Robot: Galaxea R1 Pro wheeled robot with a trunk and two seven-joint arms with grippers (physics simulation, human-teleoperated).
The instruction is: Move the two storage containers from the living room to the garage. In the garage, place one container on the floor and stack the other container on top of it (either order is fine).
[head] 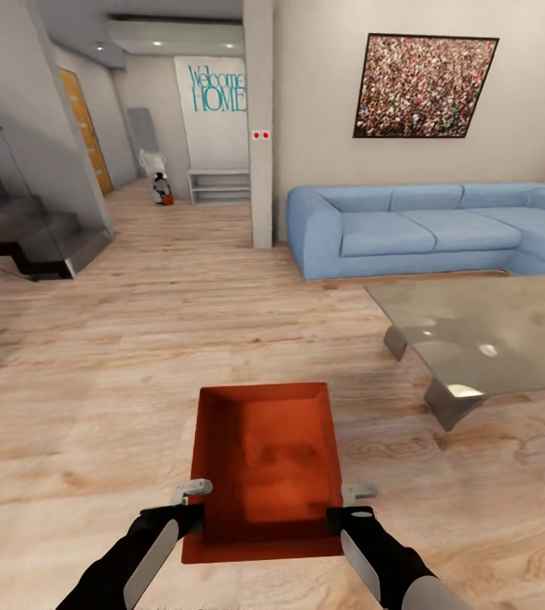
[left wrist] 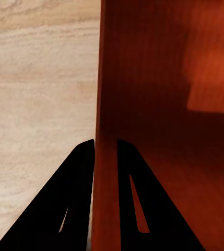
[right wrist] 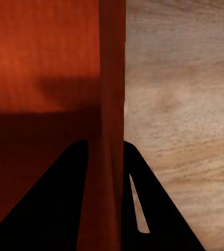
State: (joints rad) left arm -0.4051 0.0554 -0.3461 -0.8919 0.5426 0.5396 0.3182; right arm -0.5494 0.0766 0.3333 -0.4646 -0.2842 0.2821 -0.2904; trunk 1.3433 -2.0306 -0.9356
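I carry orange-red storage container [head: 264, 462] over light wood plank floor [head: 94, 407]: open-top, tapered smooth walls, nothing inside. Left gripper [left wrist: 105, 157] clamped on one side wall, right gripper [right wrist: 105, 157] on opposite wall.

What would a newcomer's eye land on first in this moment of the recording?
The orange-red storage container, low in the middle of the head view, held over the light wood floor by both arms: the left gripper and right gripper each straddle a side wall. Beyond it, the blue sofa stands along the far wall with a glass coffee table in front, and a "Welcome HOME" sign marks the hallway.
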